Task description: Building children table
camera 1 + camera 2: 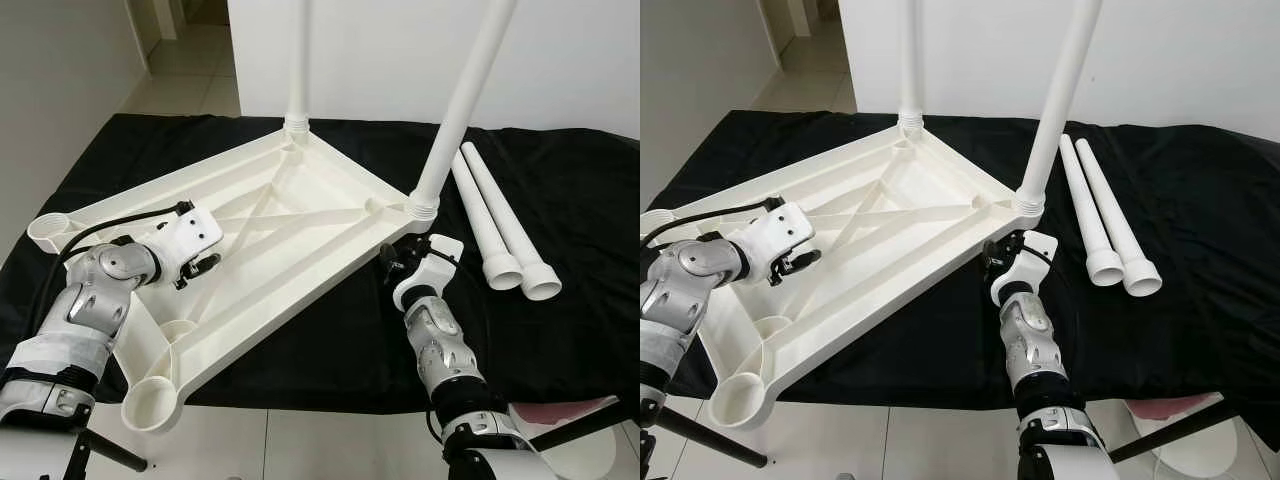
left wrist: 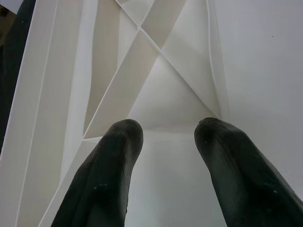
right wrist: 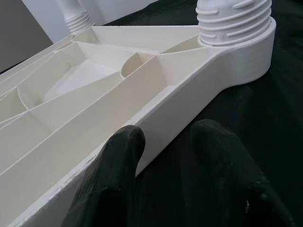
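Note:
A white plastic tabletop (image 1: 330, 268) lies upside down on a black cloth (image 1: 570, 200), ribs facing up. One white leg (image 1: 298, 60) stands in its far corner socket and another leg (image 1: 465, 90) in the right corner socket (image 3: 234, 21). Two loose legs (image 1: 492, 218) lie side by side to the right. The near socket (image 1: 150, 405) and left socket (image 1: 48, 228) hold nothing. My left gripper (image 1: 200, 268) hovers open over the ribbed underside (image 2: 161, 94). Just below the right corner, my right gripper (image 1: 390, 262) is open, its fingers both outside the tabletop's rim (image 3: 156, 118).
A white wall (image 1: 400, 50) rises right behind the cloth, with a tiled floor (image 1: 190, 70) at the far left. Pale floor runs along the near edge, where a pinkish object (image 1: 560, 410) and dark bars (image 1: 110, 455) sit low down.

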